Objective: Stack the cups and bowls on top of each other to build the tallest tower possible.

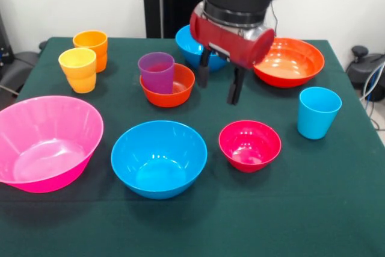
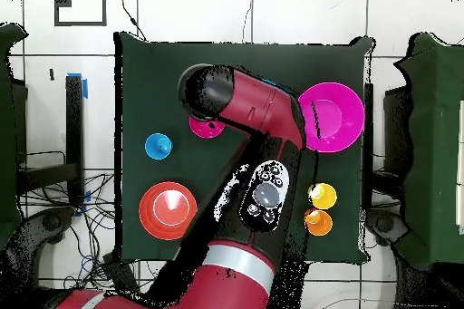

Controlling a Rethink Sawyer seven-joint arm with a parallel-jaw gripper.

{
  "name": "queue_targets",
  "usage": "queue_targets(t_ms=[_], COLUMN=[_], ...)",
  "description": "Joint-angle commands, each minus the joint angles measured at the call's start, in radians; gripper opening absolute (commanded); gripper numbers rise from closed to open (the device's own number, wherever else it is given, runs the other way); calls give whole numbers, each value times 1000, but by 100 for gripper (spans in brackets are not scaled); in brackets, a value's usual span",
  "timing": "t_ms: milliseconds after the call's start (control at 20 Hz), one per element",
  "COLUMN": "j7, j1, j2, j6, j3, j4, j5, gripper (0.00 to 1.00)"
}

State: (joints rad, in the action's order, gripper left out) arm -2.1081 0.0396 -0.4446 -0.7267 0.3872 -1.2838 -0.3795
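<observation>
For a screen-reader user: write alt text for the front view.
A red and black robot arm hangs its open, empty end effector over a green table, beside a purple tumbler standing in a small orange bowl. Around them sit pink, blue, crimson and wide orange bowls, plus separate yellow, orange and light blue tumblers.

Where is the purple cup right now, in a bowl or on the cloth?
In a bowl. The purple cup stands upright, mouth up, inside the small orange bowl, whose rim shows around its base. The end effector hangs open beside them.
</observation>
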Motion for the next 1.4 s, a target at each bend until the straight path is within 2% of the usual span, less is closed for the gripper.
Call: queue_targets(t_ms=[50, 250, 500, 600, 750, 1150, 1400], j7=[-337, -404, -441, -452, -480, -482, -526], j1=[40, 38, 40, 41, 37, 28, 49], j2=[144, 193, 225, 255, 310, 371, 410], j6=[43, 2, -95, -102, -55, -73, -81], j3=[-48, -22, 10, 17, 18, -8, -15], j4=[72, 174, 264, 285, 318, 325, 315], j5=[-57, -92, -82, -71, -72, -73, -93], gripper=[100, 100, 100, 100, 100, 100, 100])
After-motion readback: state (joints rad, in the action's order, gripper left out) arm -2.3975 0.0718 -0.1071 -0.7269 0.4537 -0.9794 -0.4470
